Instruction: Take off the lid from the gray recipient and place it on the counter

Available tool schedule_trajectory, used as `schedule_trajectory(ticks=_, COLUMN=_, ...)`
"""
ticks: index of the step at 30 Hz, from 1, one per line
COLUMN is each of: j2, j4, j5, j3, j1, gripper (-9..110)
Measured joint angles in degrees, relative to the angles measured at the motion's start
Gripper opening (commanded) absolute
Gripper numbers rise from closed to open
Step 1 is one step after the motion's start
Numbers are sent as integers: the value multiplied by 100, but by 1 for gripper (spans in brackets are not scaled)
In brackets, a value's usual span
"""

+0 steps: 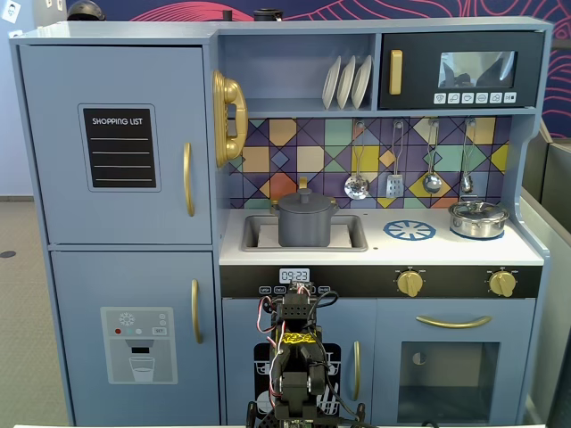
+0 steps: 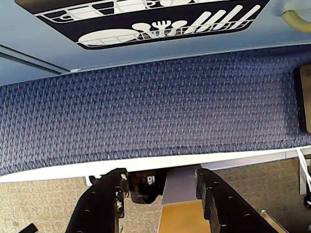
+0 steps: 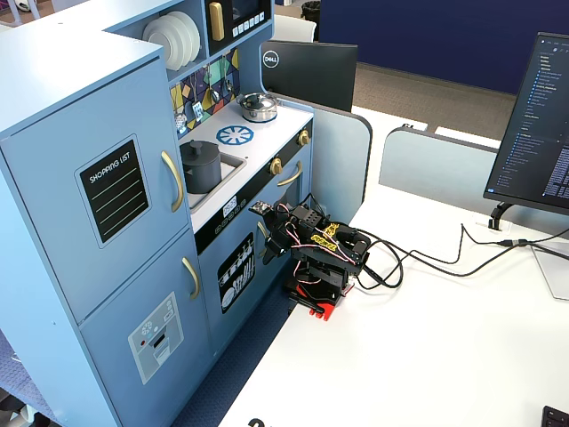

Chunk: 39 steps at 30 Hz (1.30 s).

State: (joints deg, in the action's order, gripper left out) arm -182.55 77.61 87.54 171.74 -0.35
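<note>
The gray recipient stands in the sink cutout of the counter, with the lid on top of it. Both also show in the other fixed view, the recipient with the lid closed on it. My arm is folded low in front of the kitchen, well below the counter. My gripper is open and empty, pointing down past the white table edge toward the blue carpet. In a fixed view it sits close to the lower cabinet door. The pot and lid are out of the wrist view.
A shiny silver pot with a glass lid stands at the counter's right end, beside the printed blue burner ring. Utensils hang above the counter. Cables and a monitor are on the white table.
</note>
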Motion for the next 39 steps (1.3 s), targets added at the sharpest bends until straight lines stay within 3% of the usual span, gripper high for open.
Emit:
schedule_trajectory(ticks=16, j2=35, j4=0, j5=97, j3=-35, j1=158, gripper=0)
schedule_trajectory(ticks=21, j2=958, j4=44, j5=-185, j3=-1310, j1=149, gripper=0)
schedule_trajectory(ticks=26, j2=1696, j4=-1204, j5=-466, j3=-3103, j1=53, gripper=0)
schedule_trajectory(ticks=33, j2=2355, j4=-4808, j5=105, j3=-3753, j1=53, gripper=0)
schedule_trajectory(ticks=39, j2=2575, j4=-5730, j5=554, j3=-4034, j1=53, gripper=0)
